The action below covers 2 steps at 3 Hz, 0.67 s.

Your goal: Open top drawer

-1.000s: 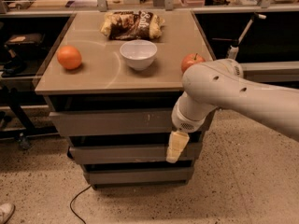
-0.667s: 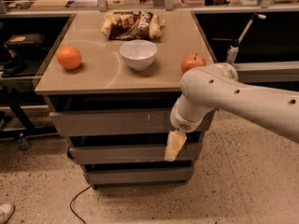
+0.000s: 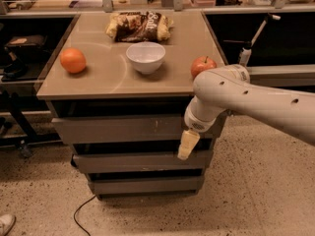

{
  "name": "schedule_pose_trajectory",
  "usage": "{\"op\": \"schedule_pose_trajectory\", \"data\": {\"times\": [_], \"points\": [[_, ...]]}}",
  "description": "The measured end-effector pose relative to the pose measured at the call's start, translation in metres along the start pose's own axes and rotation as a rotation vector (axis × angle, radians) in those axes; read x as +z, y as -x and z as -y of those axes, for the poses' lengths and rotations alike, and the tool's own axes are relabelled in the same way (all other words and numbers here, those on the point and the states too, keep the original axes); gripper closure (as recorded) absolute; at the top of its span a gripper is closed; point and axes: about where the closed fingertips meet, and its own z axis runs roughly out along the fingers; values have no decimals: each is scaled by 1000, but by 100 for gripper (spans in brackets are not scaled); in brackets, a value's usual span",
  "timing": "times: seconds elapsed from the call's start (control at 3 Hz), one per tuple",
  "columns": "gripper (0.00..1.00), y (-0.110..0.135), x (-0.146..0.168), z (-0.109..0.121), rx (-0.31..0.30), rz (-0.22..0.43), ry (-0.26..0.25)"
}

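**Gripper at Right End of Top Drawer**

The cream-tipped tool [image 3: 188, 144] on the white arm is seen hanging before the right end of the wide, grey-brown, flat-fronted top drawer [image 3: 123, 128], at its lower edge. Whether it is open or closed cannot be told. The drawer is set directly under the tan counter [image 3: 98, 85], on which a round orange [image 3: 73, 60], white bowl [image 3: 146, 57] and red apple [image 3: 202, 64] are placed.

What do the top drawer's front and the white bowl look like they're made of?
The top drawer has a matte grey-brown flat front with pale scratches: probably painted metal or laminate, unclear which. The bowl is smooth, glossy white: likely ceramic, possibly plastic. The gripper hangs in front of the drawers, toward their right side.
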Motion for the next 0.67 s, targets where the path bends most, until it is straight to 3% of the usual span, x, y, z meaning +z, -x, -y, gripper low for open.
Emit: {"op": "schedule_pose_trajectory", "data": {"times": [0.33, 0.67], "points": [[0, -1, 6, 4, 4, 3, 8], [0, 4, 23, -10, -10, 2, 57]]}}
